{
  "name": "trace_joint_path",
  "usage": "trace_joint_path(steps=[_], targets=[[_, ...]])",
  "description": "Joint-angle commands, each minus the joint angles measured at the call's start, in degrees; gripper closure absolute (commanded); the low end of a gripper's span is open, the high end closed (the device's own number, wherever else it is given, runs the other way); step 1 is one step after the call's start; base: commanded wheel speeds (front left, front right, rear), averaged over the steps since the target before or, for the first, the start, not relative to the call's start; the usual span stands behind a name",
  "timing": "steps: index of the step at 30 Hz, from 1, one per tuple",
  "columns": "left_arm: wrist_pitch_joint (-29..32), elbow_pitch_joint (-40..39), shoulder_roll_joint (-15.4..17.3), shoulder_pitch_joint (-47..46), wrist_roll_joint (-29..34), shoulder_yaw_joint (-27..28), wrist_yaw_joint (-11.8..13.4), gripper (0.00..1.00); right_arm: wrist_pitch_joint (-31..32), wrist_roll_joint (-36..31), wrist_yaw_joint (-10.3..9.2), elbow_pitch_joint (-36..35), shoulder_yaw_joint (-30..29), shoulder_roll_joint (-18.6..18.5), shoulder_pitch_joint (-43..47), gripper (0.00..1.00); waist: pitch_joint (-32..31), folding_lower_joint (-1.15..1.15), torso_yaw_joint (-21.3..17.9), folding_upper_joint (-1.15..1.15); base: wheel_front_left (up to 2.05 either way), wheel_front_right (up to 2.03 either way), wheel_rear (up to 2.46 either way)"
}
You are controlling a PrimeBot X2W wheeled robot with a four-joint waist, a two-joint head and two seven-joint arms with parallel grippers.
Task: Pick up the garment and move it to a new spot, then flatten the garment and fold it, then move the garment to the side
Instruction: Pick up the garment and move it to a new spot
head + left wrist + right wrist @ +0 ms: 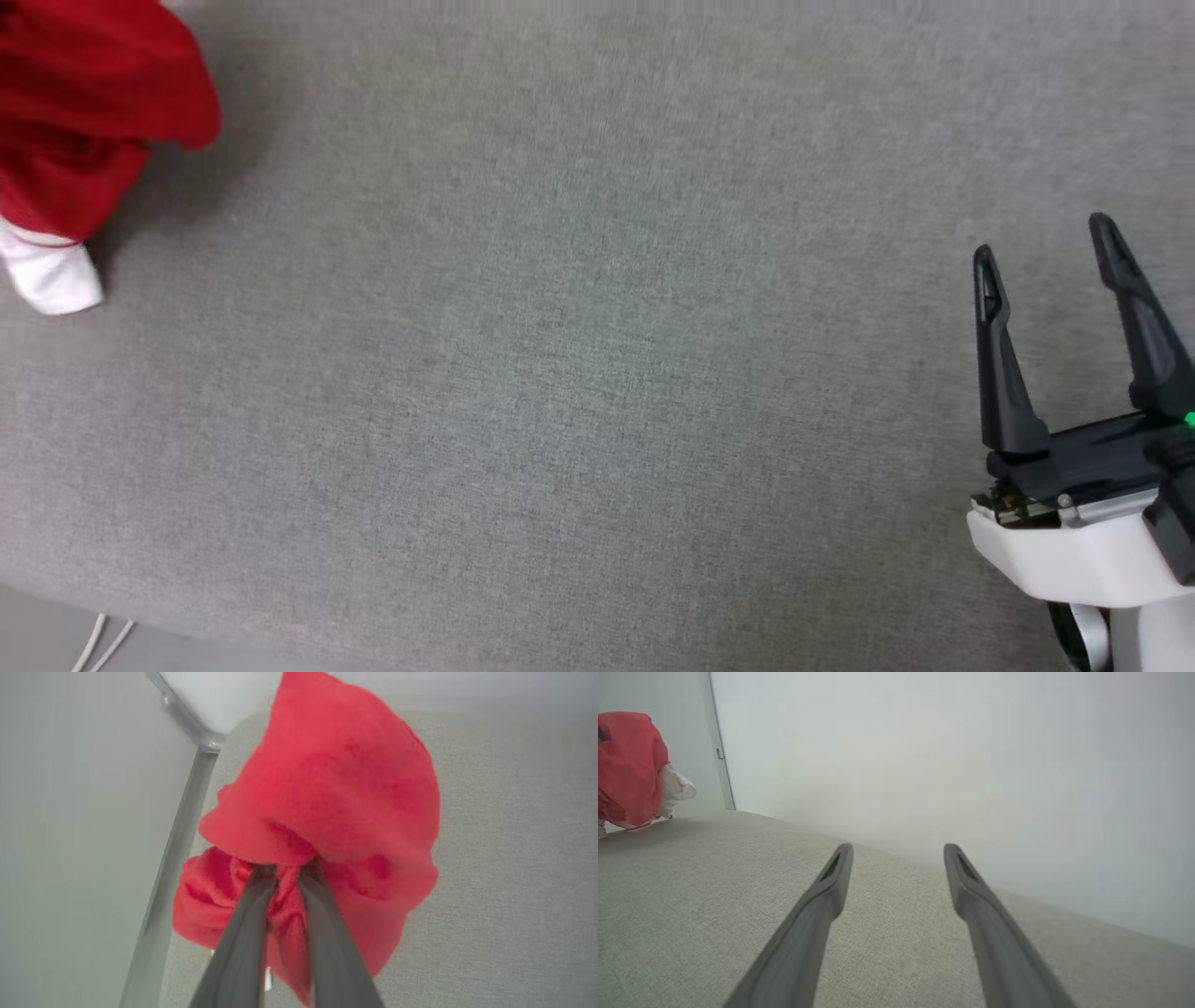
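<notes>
Grey fabric surface (597, 373) | left gripper (288, 868) pinching red garment (336, 774) | right gripper (1043, 236) spread

We find nothing that we can read: no lettering, number, label or sign. The garment (84, 103), bunched at the upper left of the frame, turns only plain red and white cloth toward us.
</notes>
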Motion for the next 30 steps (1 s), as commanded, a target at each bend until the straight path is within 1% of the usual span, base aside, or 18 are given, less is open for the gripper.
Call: trace_joint_path(steps=[1,6,11,12,15,24,30], targets=[[0.2,-0.9,0.7,-1.4,0.9,-1.1,0.0,1.0,-0.1,0.4,-0.04,0.4,0.1,0.4,0.3,0.0,-2.7,0.0,-1.0,0.0,0.0,0.0,0.0],[1.0,-5.3,0.1,-5.5,1.8,-5.0,-0.1,1.0,-0.1,1.1,-0.04,1.9,0.4,1.6,1.1,0.0,-6.2,0.0,-2.8,0.0,0.0,0.0,0.0],[2.7,-9.9,-0.7,-8.7,2.7,-8.3,0.0,1.0,-0.1,2.0,-0.04,3.3,0.7,2.4,1.9,0.0,-9.2,0.0,-5.7,0.0,0.0,0.0,0.0],[3.7,-12.5,-1.2,-10.3,3.4,-9.9,0.0,1.0,-0.1,2.3,-0.04,3.8,0.7,2.7,2.4,0.0,-11.0,0.0,-7.9,0.0,0.0,0.0,0.0],[4.6,-15.3,-2.2,-11.6,3.8,-11.4,0.0,1.0,-0.1,3.1,-0.04,4.3,0.5,2.8,3.3,0.0,-12.5,0.0,-10.3,0.0,0.0,0.0,0.0],[6.8,-24.0,-5.0,-14.0,4.2,-15.6,0.0,1.0,-0.1,5.9,-0.04,5.0,0.3,2.8,4.6,0.0,-15.1,0.0,-17.5,0.0,0.0,0.0,0.0],[7.4,-29.7,-7.0,-14.6,3.9,-18.2,0.0,1.0,-0.1,6.5,-0.04,5.2,-0.1,2.8,5.3,0.0,-15.2,0.0,-20.8,0.0,0.0,0.0,0.0]])
